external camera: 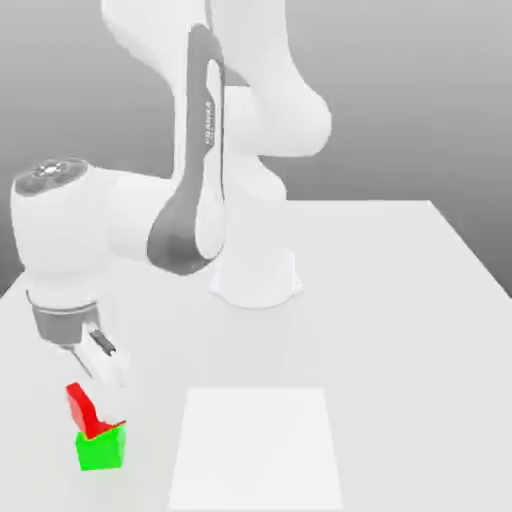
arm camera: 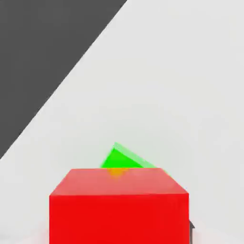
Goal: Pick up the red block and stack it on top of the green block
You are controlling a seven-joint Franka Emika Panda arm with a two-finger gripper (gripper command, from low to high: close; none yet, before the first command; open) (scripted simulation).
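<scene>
While the green block [external camera: 100,451] sits on the white table [external camera: 400,350], the red block [external camera: 86,411] is directly above it, tilted, its lower edge at the green block's top; whether they touch I cannot tell. The gripper [external camera: 105,400] is above the green block too, at the red block, but how far open it is, or whether it grips anything, I cannot tell. A pale square [external camera: 257,448] lies toward the exterior view's right of the green block.

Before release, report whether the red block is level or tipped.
Tipped: the red block slants above the upright green block.
</scene>
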